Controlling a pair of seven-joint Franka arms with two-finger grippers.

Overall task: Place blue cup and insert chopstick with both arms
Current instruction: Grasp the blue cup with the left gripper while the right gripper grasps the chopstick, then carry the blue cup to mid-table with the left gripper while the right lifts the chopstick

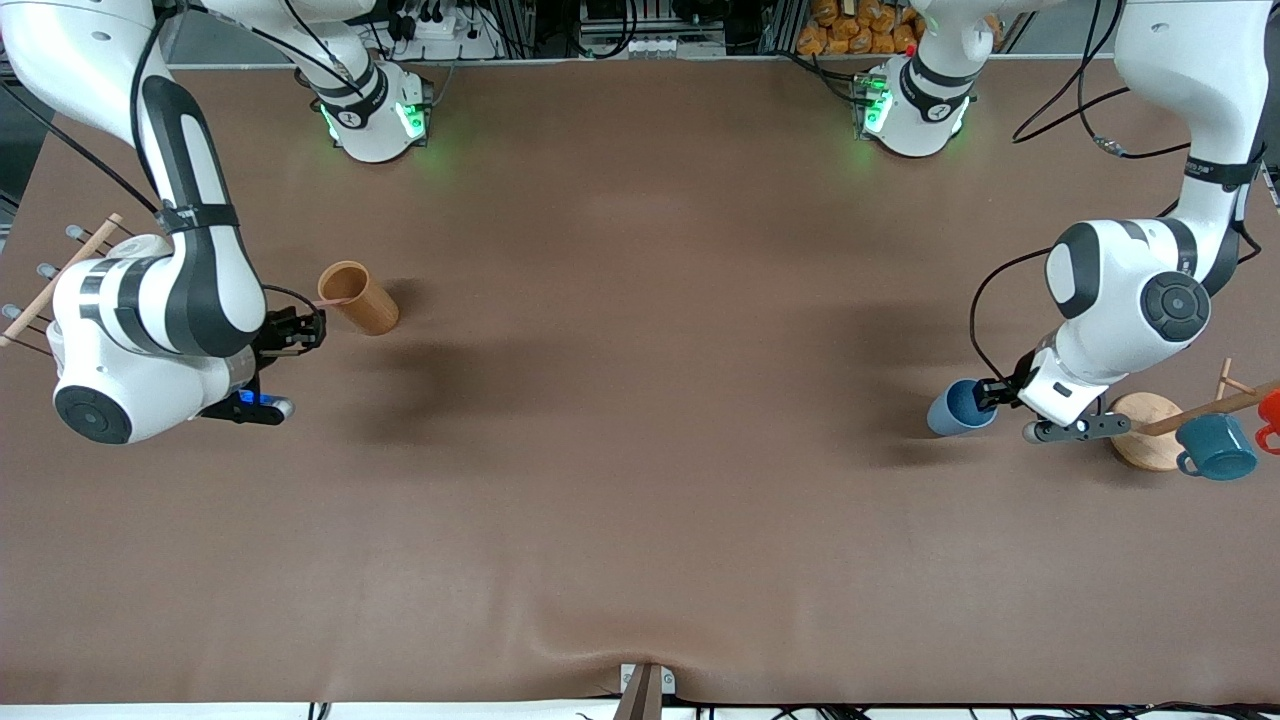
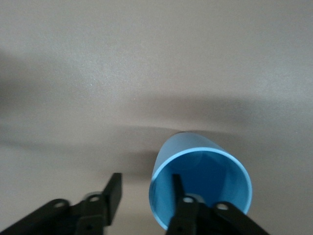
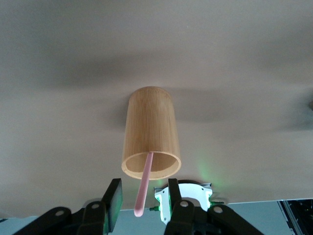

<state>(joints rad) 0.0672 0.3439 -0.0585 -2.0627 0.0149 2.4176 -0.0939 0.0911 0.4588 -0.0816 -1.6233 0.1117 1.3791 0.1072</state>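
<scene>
The blue cup (image 1: 958, 407) stands toward the left arm's end of the table and shows in the lower right of the left wrist view (image 2: 200, 183). My left gripper (image 1: 990, 393) (image 2: 145, 180) is open at its rim, with one finger (image 2: 177, 185) inside the cup and the other outside it. The pink chopstick (image 1: 331, 300) (image 3: 146, 178) stands in a brown cylindrical cup (image 1: 358, 297) (image 3: 149, 129) toward the right arm's end. My right gripper (image 1: 310, 329) (image 3: 144, 185) is open, with the chopstick's free end between its fingers and not touching either one.
A wooden mug rack on a round base (image 1: 1148, 430) stands at the left arm's end beside the blue cup, with a teal mug (image 1: 1215, 447) and a red mug (image 1: 1270, 412) on its rods. A wooden rod rack (image 1: 55, 275) sits at the right arm's end.
</scene>
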